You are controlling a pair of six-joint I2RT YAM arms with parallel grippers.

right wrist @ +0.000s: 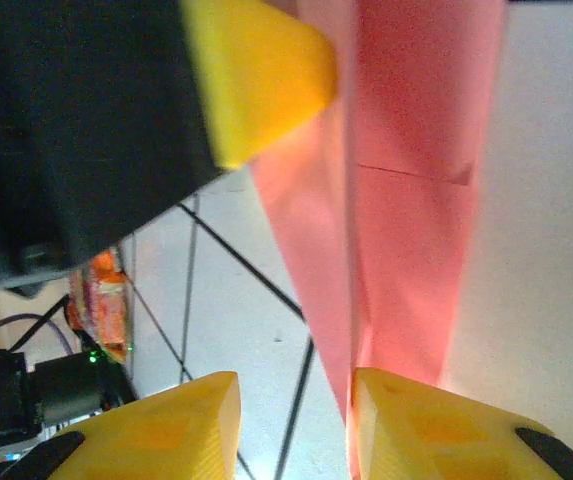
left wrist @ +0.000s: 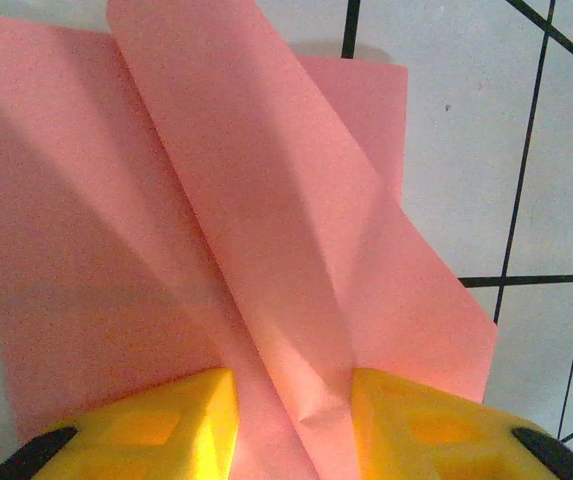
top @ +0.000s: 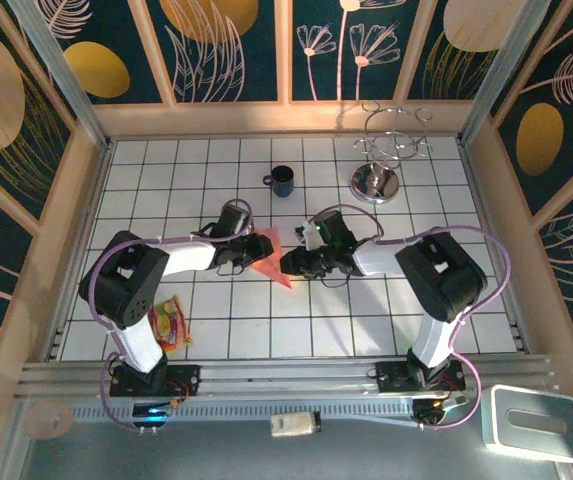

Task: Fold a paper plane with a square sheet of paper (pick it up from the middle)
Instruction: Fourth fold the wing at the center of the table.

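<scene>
Shows plane (top: pixel 266 258) at centre of table (top: pixel 366 330), only partly folded, a loose flap across the still broad sheet; left gripper (left wrist: pixel 291 400) fingers spread astride its ridge, right gripper (right wrist: pixel 294 400) fingers spread by its tip.

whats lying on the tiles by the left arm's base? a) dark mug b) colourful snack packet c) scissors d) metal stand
b, a colourful snack packet lies beside the left arm's base; the dark mug and metal stand sit toward the far edge.
</scene>
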